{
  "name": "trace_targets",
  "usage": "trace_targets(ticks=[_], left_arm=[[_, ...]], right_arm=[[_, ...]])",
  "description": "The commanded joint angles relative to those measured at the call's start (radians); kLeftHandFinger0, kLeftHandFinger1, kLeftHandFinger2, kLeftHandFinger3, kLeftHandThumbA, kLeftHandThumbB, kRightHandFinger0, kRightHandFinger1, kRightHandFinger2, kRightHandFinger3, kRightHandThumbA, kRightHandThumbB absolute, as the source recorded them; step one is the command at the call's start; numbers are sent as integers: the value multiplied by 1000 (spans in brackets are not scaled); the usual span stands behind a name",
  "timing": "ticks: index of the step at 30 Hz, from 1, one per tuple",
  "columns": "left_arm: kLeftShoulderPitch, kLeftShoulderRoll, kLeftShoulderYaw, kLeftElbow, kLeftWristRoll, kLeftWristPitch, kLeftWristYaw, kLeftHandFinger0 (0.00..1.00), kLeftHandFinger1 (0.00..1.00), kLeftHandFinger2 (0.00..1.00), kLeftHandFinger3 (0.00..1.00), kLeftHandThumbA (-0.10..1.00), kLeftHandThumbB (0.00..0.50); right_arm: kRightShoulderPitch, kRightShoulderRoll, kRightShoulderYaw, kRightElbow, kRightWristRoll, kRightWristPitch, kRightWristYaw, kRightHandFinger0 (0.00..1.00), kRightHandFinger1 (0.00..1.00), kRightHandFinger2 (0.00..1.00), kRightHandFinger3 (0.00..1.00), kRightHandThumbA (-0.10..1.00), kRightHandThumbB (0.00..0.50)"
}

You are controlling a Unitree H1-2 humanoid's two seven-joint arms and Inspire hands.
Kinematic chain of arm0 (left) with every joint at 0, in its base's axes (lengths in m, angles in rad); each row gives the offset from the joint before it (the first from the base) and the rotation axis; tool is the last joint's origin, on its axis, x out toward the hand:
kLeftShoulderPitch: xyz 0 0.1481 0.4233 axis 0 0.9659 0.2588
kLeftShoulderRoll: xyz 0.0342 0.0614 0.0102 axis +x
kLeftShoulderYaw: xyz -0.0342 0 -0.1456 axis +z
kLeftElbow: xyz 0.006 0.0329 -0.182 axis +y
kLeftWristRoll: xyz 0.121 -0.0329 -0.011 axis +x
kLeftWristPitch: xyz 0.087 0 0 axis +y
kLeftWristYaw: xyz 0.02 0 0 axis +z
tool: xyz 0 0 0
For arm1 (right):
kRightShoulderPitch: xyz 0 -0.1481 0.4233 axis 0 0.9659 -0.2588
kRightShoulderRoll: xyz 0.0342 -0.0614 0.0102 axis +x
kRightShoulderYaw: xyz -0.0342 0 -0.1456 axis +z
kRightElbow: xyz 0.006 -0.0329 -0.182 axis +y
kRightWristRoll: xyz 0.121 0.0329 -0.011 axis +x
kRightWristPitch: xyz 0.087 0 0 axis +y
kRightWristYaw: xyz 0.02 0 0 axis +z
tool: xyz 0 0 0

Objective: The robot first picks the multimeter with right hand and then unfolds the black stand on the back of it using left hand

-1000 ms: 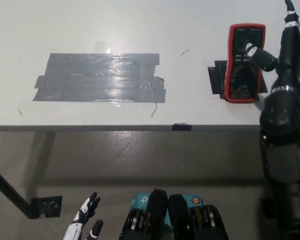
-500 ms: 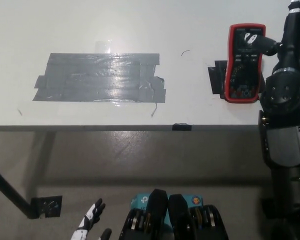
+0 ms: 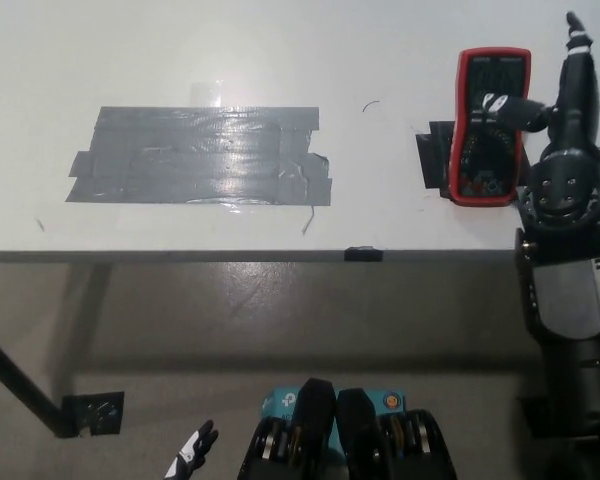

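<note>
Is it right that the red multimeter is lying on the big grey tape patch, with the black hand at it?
Not quite. In the head view the multimeter lies on a small black patch, far from the grey tape patch. The black right hand is at it.

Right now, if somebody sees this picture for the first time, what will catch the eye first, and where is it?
First comes the red multimeter, lying face up at the right end of the white table, with the black right hand reaching over its right edge. Next, the big patch of grey tape left of the table's middle. The white left hand is just visible at the bottom, below the table.
</note>
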Motion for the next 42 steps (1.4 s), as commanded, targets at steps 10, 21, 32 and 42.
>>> trace_targets(ticks=[10, 21, 32, 42], left_arm=[[51, 6, -10, -10, 11, -49, 7, 1000, 1000, 1000, 1000, 812, 39], [67, 16, -11, -29, 54, -57, 14, 1000, 1000, 1000, 1000, 738, 28], [74, 18, -18, -29, 106, -54, 18, 1000, 1000, 1000, 1000, 757, 69], [92, 16, -21, -55, 126, -42, 11, 1000, 1000, 1000, 1000, 719, 61]], right_arm=[[-65, -3, -1, 60, 59, 3, -36, 1000, 1000, 1000, 1000, 1000, 454], [-75, 4, 1, 17, 75, 20, -45, 1000, 1000, 1000, 1000, 1000, 440], [-62, 12, 3, -34, 64, 22, -34, 1000, 1000, 1000, 1000, 1000, 448], [-84, 7, 13, 26, 62, 22, -60, 1000, 1000, 1000, 1000, 1000, 464]])
